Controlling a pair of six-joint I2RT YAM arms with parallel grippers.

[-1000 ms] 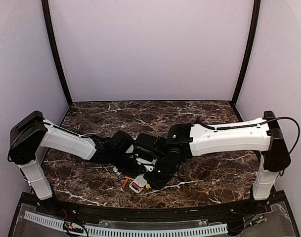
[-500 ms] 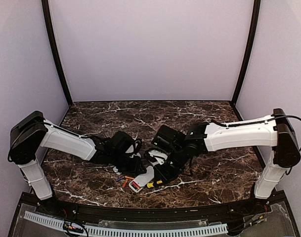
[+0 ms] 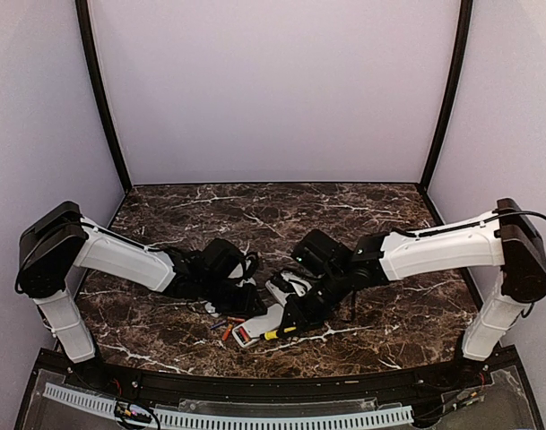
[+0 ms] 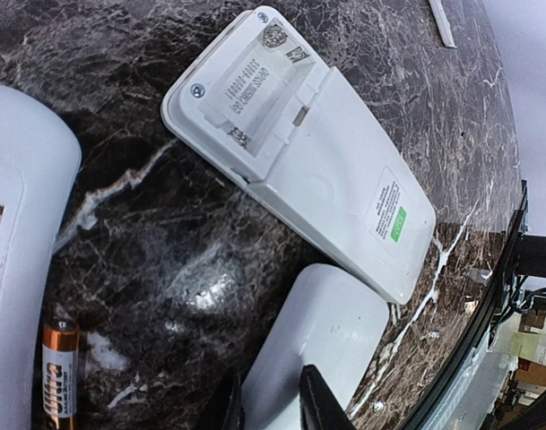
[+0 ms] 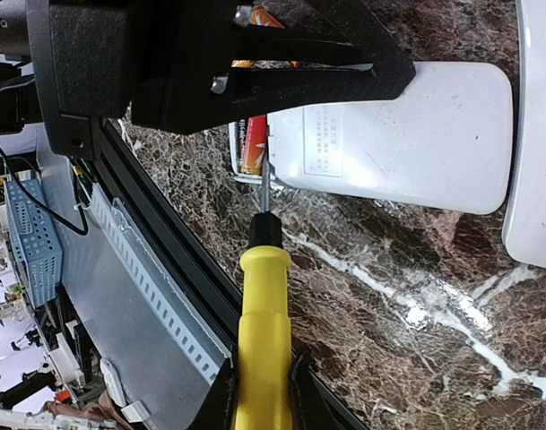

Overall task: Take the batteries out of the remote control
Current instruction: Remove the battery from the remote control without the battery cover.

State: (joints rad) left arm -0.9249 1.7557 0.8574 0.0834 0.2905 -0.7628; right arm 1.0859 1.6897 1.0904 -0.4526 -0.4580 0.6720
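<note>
1. Fingers of the left gripper (image 4: 273, 399) stand nearly closed, pinching one end of a white remote (image 4: 322, 331) that lies on the marble table (image 4: 165, 251).
2. The right gripper (image 5: 262, 394) is clamped on the yellow handle of a screwdriver (image 5: 264, 313). The tip reaches into that remote's open compartment, beside an orange-red battery (image 5: 253, 148) seated there.
3. A loose battery (image 4: 60, 376) lies on the table nearby.
4. A second remote (image 4: 299, 143), its compartment bare, lies just past the held one.

The table (image 4: 147, 260) is glossy veined marble. The remote (image 4: 322, 340) is smooth white plastic. The screwdriver (image 5: 264, 340) has a glossy yellow plastic handle and a metal shaft.
</note>
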